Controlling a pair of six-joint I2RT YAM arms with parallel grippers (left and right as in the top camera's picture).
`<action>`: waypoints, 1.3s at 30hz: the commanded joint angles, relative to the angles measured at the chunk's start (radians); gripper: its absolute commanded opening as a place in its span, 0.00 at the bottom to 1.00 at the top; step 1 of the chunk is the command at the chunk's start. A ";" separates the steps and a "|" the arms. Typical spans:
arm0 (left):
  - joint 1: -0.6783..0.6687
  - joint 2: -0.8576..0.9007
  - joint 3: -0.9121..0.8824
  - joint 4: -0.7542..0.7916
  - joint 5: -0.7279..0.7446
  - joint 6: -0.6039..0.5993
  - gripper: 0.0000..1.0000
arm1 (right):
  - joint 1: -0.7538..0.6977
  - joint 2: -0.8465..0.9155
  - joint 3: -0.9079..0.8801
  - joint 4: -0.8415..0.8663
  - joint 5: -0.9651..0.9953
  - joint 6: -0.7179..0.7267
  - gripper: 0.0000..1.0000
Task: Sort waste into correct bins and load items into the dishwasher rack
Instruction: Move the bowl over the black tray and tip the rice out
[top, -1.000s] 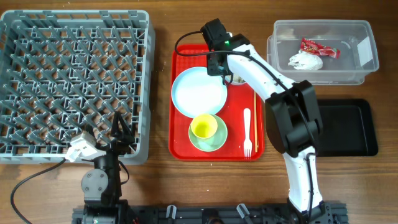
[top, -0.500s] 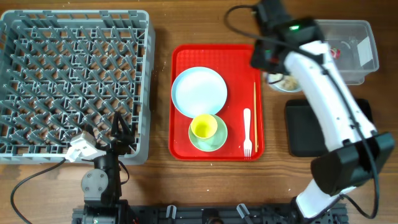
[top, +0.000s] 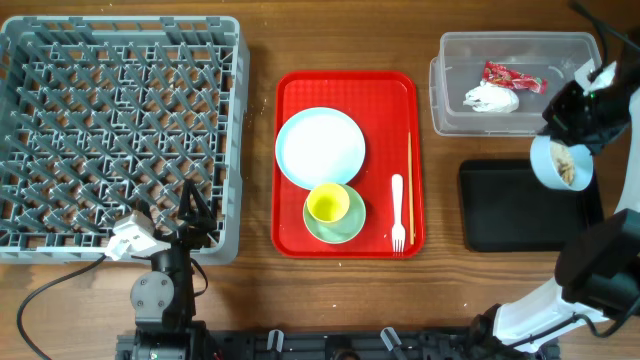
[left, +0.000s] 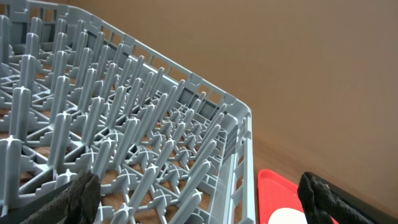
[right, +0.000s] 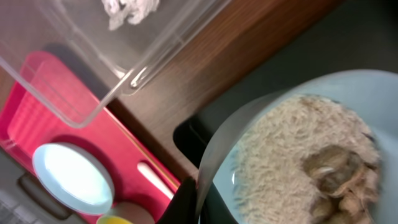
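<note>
My right gripper (top: 572, 118) is shut on the rim of the pale blue bowl (top: 560, 163), which holds whitish rice-like crumbs (right: 292, 162), above the right end of the black tray (top: 500, 215). The clear tub (top: 450, 95) holds the red wrapper (top: 515, 77) and the white tissue (top: 490, 98). On the red serving tray (top: 300, 90) lie the blue plate (top: 320, 147), the yellow cup (top: 327, 204) in the green saucer-bowl (top: 345, 228), the white fork (top: 397, 212) and the chopsticks (top: 409, 190). My left gripper (left: 199, 199) is open over the grey rack (top: 120, 130) near its front right corner.
The wooden table carries the rack at left, the red tray in the middle, and the tub and black tray at right. In the right wrist view the tub's corner (right: 93, 93) and the red tray (right: 37, 106) lie behind the bowl.
My right arm has swung right with the bowl, from the red tray's back edge, past the tub, to above the black tray. The left arm has not moved.
</note>
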 joint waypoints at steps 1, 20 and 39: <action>0.006 -0.008 -0.004 0.000 -0.013 0.008 1.00 | -0.056 -0.020 -0.125 0.056 -0.277 -0.143 0.04; 0.006 -0.008 -0.004 0.000 -0.013 0.008 1.00 | -0.394 -0.019 -0.498 0.206 -0.826 -0.384 0.04; 0.006 -0.008 -0.004 0.000 -0.013 0.008 1.00 | -0.441 -0.017 -0.504 0.294 -0.863 -0.269 0.04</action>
